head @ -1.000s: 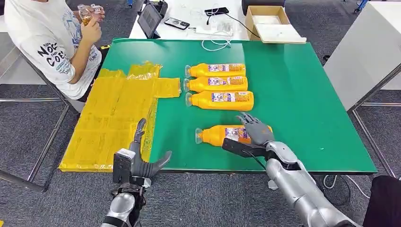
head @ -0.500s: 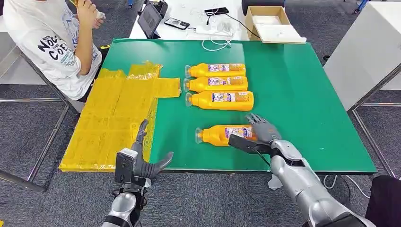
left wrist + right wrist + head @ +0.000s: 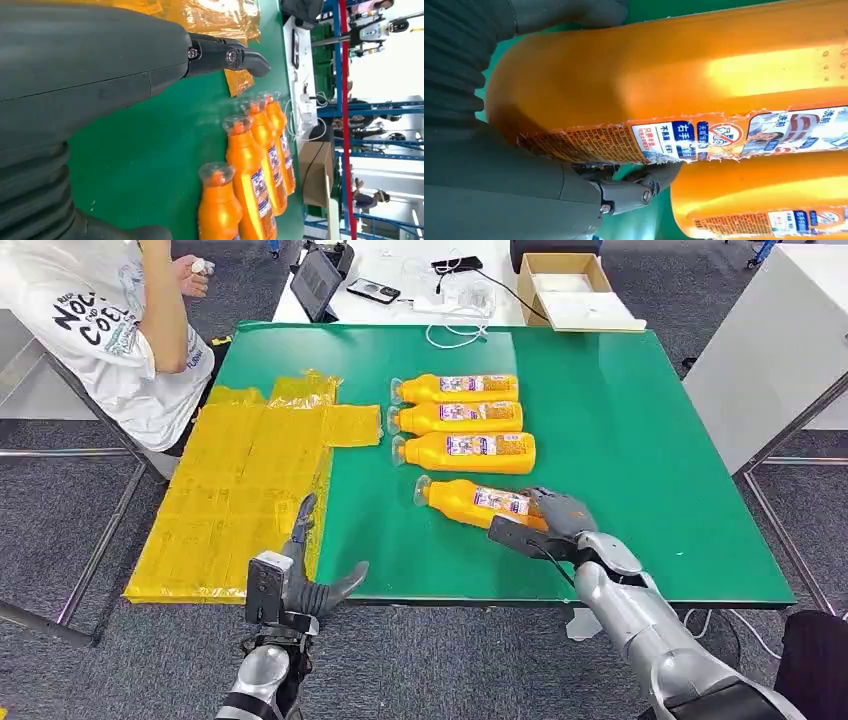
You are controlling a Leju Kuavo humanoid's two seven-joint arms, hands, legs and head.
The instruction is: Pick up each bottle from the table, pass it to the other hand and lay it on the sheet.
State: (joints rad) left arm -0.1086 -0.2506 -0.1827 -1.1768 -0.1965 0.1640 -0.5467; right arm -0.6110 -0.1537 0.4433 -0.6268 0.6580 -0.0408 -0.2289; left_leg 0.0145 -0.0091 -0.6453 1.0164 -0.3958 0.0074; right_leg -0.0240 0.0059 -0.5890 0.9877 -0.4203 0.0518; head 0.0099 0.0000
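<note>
Nearest, at the table's front edge, hung the left hand, fingers spread and holding nothing, just beside the near corner of the yellow sheet. Judged as waiting for the handover, not yet begun.

Further in and to the right, wrapped the right hand around the base end of the nearest bottle; confirmed up close in the right wrist view, thumb under and fingers curled against the orange body. Lay slanted on the green table, that bottle, cap pointing toward the sheet; whether lifted clear of the surface could not be told.

Beyond it, lay side by side a row of three bottles, caps toward the sheet, untouched by either hand.

Seen on the sheet: no bottle at all. Judged an early stage, then: first pickup under way, all four passes and placements left to do.

Farthest, beside the sheet's far end, sat a person.
</note>
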